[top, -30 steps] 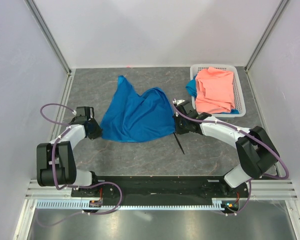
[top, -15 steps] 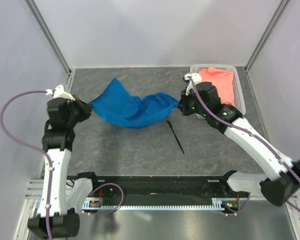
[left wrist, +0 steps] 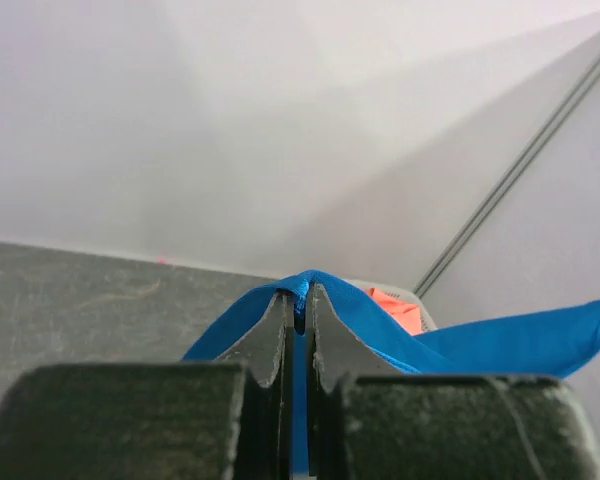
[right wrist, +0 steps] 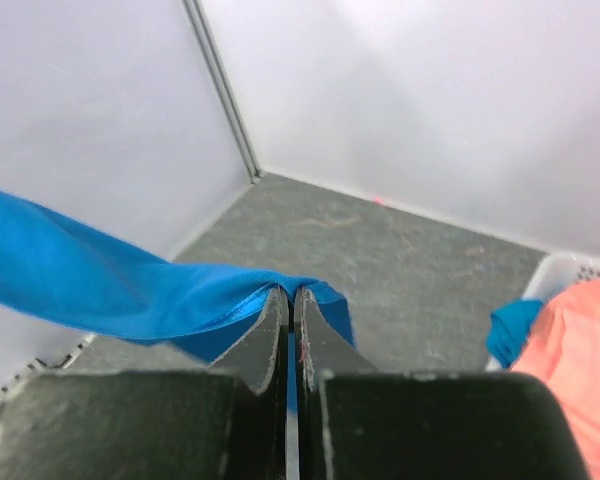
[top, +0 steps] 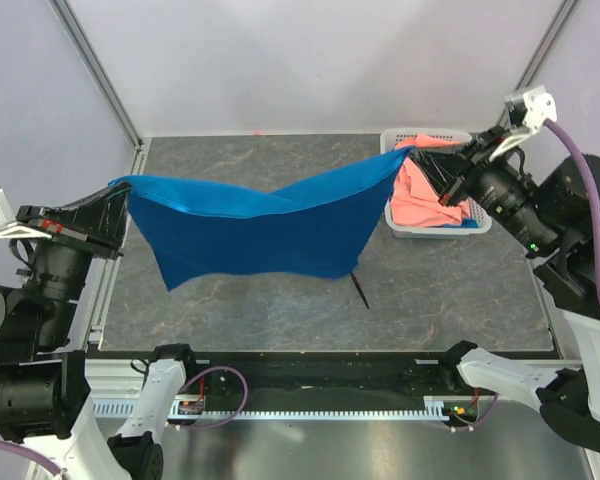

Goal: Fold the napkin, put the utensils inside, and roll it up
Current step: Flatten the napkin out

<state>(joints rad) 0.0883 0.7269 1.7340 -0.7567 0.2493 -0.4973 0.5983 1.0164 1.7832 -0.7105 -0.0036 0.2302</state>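
Note:
The bright blue napkin (top: 255,225) hangs stretched in the air above the table, held by two corners. My left gripper (top: 120,190) is shut on its left corner (left wrist: 302,285), raised high at the left. My right gripper (top: 420,155) is shut on its right corner (right wrist: 290,290), raised high at the right. The cloth sags between them and drapes down toward the table. The slim black knife-like utensil (top: 360,291) lies on the table below the napkin's right lower edge; only its near tip shows, the rest is hidden by the cloth.
A white basket (top: 477,224) at the back right holds a salmon-pink cloth (top: 420,190) with a blue scrap (top: 473,213) beneath it. It also shows in the right wrist view (right wrist: 575,330). Grey walls and metal posts enclose the table (top: 440,290).
Both arms have risen and spread apart, lifting the napkin off the table and pulling it taut between them. The utensil has stayed in place.

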